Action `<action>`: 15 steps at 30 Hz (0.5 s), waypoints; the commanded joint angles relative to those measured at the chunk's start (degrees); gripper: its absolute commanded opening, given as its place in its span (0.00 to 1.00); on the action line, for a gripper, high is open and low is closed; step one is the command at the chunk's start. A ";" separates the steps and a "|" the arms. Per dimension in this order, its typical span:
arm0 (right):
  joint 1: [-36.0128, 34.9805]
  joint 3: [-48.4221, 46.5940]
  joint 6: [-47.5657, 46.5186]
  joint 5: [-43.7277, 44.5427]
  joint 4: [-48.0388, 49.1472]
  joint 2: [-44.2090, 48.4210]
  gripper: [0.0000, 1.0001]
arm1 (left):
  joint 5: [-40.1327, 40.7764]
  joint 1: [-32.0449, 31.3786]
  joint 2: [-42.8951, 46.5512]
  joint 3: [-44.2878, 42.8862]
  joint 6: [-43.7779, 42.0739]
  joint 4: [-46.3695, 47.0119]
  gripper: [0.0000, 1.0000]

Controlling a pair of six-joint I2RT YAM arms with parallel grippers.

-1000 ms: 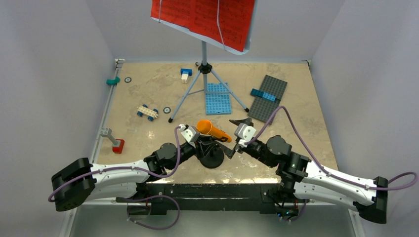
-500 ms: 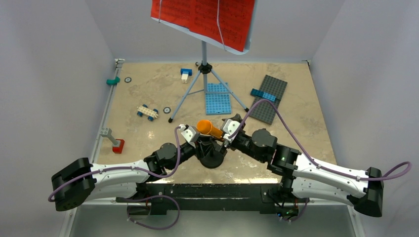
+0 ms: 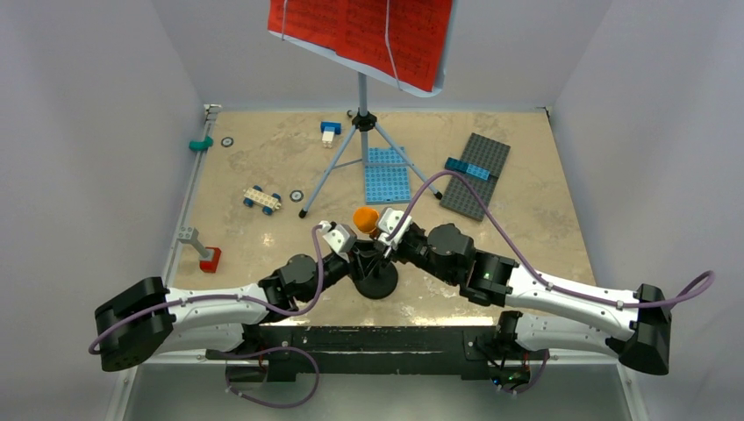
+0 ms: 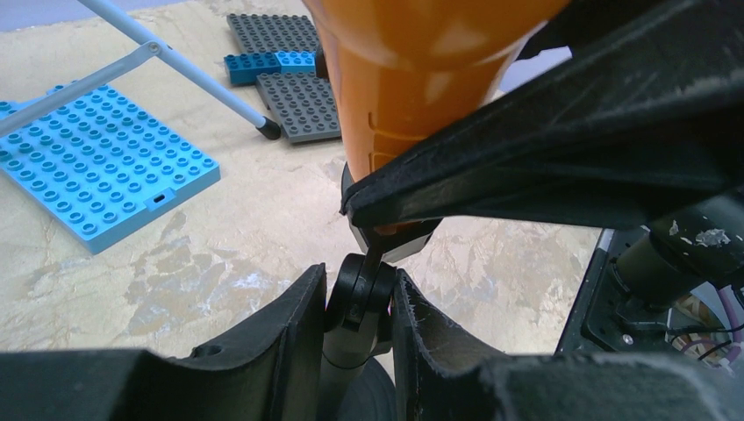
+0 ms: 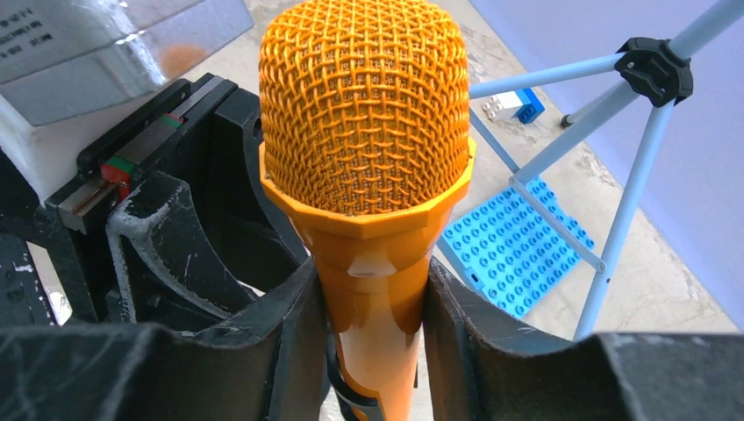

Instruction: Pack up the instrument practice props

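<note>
Top view: microphone [image 3: 365, 217] sits at 6 o'clock on the table [image 3: 544, 202], near the front edge, between the two arms. Orange mesh head up, on its short black stand [image 3: 375, 281] with the round base flat on the table.

Left gripper [image 3: 351, 250] comes in from 8 o'clock of the stand. Left wrist view: fingers [image 4: 289, 333] pressed on both sides of the black hinge on the stand's post, so clamped on the stand (no gap visible either side).

Right gripper [image 3: 381, 239] comes in from 4 o'clock. Right wrist view: both fingers [image 5: 289, 324] touch the orange handle just below the mesh head, one each side, clamped on the microphone. Handle is upright, leaning slightly.

Music stand [image 3: 361, 140] is at 12 o'clock from the microphone, well apart, grey tripod legs spread on the table, pale-blue tray at the top of the view. Red pages [image 3: 360, 31] lie on the tray, with two thin cords across them.

Blue plate [image 3: 387, 175] lies flat between the tripod's front legs, at 12 o'clock of the microphone, near it. Grey plate [image 3: 474, 175] is at 2 o'clock, with a small blue brick on top. Toy car [image 3: 262, 199] is at 10 o'clock, apart from everything. Red block [image 3: 211, 259] is at 9 o'clock by the left edge of the table.
</note>
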State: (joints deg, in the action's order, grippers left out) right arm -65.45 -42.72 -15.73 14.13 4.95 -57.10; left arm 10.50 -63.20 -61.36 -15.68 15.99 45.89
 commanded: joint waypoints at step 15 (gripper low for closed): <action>0.49 -3.27 -3.22 24.26 -1.57 6.30 0.00 | 7.28 -3.72 -7.02 1.30 2.93 -5.66 0.00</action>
State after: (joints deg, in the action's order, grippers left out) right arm -66.46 -42.76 -14.59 23.20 1.80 -54.26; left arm 15.53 -66.08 -65.71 -17.06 16.75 48.82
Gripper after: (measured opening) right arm 0.411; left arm 0.340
